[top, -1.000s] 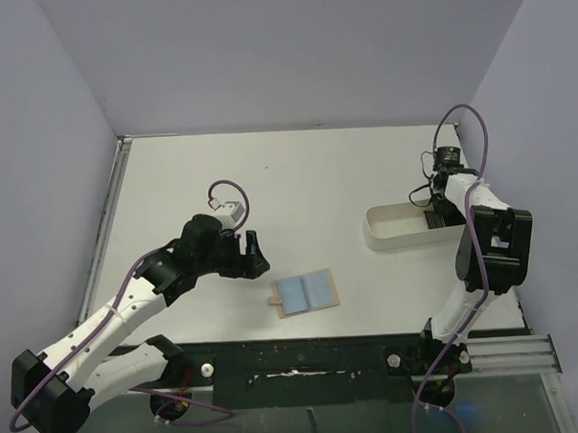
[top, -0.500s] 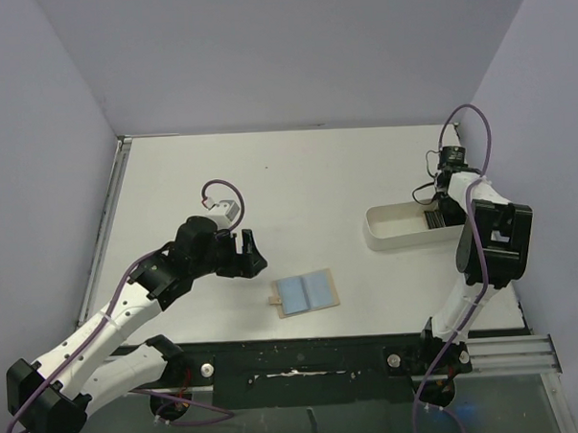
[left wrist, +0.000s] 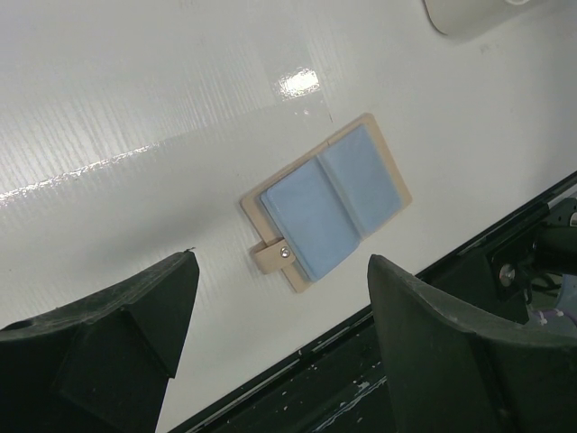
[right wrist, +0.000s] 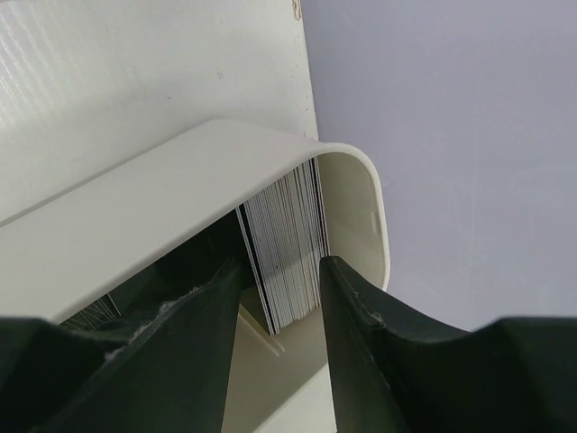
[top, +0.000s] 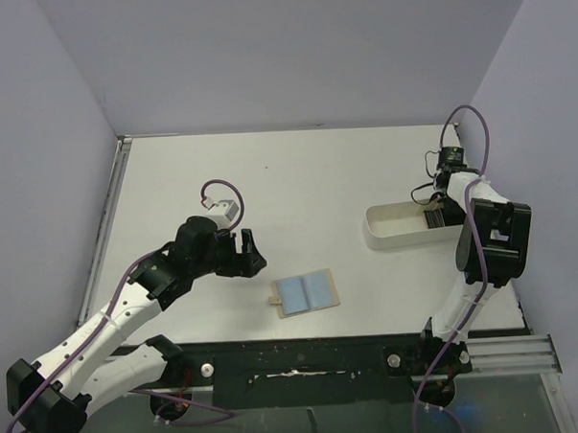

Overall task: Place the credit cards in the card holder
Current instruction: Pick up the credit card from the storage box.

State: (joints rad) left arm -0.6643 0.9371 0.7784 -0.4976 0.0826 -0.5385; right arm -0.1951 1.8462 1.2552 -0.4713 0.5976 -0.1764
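Noting the card holder [top: 308,292] first: it lies open flat on the white table [top: 297,178], centre, close to the near edge. Its long axis runs left-right, slightly skewed, and the snap tab [left wrist: 273,257] points left. It has a tan rim and matte pale blue lining facing up.

The credit cards [right wrist: 287,239] stand on edge as a tight stack in the right end of the smooth white tray [right wrist: 171,194], well right of the holder. Only thin dark-and-pale edges show, so I can't read a count.

The right gripper [right wrist: 278,275] straddles that stack; whether its pads actually pinch it I cannot tell. The left gripper [top: 246,249] hovers just left of the holder, jaws spread wide, nothing between them.
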